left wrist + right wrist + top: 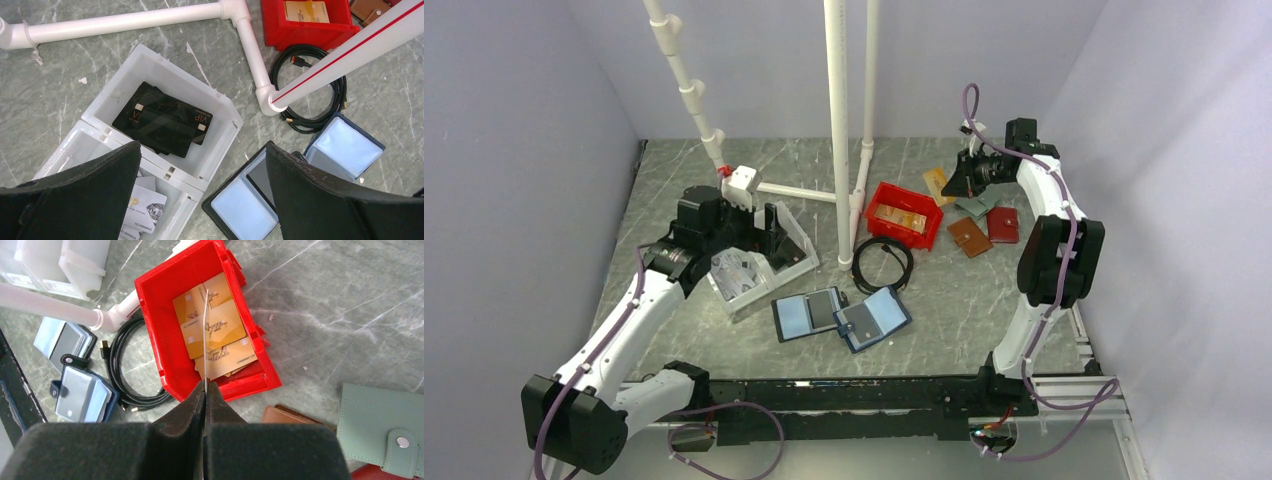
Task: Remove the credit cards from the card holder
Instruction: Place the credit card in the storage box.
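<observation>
My right gripper (205, 386) is shut on a thin credit card (205, 335), seen edge-on, held above the red bin (157, 315). Several gold-orange cards (212, 332) lie in that bin. In the top view this gripper (961, 180) is at the back right, with the gold card (937, 184) at its tip. The navy-blue card holder (874, 318) lies open at the table's front middle, light-blue inside, and also shows in the right wrist view (82, 392) and the left wrist view (345, 147). My left gripper (202, 150) is open and empty over the white tray (220, 150).
A black-edged folio (809, 313) lies open left of the card holder. The white tray (796, 238) holds black cards (162, 120) and silver cards. A coiled black cable (882, 262) and white pipe posts (839, 130) stand mid-table. Brown (969, 237), red (1002, 224) and green (380, 425) wallets lie right.
</observation>
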Motion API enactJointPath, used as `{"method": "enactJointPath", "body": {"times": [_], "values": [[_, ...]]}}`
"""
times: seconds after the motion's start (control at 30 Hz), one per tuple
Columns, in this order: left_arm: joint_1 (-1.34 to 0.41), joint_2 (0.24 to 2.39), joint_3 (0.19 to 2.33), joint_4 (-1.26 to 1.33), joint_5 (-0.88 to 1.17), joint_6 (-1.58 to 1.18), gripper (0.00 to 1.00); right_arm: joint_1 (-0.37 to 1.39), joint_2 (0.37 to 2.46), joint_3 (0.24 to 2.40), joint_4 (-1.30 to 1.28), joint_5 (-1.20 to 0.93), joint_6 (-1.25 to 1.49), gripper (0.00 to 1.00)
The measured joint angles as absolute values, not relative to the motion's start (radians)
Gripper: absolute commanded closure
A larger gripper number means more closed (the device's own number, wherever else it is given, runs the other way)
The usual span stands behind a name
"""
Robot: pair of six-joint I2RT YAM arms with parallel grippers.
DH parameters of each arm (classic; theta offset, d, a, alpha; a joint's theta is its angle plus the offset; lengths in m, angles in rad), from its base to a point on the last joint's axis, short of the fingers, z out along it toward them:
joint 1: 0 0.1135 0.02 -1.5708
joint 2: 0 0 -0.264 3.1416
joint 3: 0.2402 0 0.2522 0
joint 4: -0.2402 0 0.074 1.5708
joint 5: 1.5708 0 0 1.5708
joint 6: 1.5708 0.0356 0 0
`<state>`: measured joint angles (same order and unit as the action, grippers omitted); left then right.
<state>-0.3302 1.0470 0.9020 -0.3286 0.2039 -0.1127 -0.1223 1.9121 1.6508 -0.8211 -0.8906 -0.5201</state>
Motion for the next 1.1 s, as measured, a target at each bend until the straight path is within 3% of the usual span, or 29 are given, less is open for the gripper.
{"method": "enactJointPath", "body": {"times": [0.47,0.57,0.77,1.1], "values": [[-0.324,1.047,0.901,-0.329,0.205,-0.113,0.01,-0.015,2.019,1.663,-0.827,-0.838,-0.524,0.99],[-0.323,1.047,0.901,-0.329,0.204,-0.112,0.01,0.028,2.040,1.690,-0.838,-0.810,-0.533,0.94],[-0.318,1.047,0.897,-0.329,0.205,-0.112,0.01,0.100,2.065,1.714,-0.844,-0.732,-0.537,0.74],[-0.317,1.047,0.896,-0.330,0.205,-0.112,0.01,0.101,2.047,1.693,-0.797,-0.508,-0.492,0.73]]}}
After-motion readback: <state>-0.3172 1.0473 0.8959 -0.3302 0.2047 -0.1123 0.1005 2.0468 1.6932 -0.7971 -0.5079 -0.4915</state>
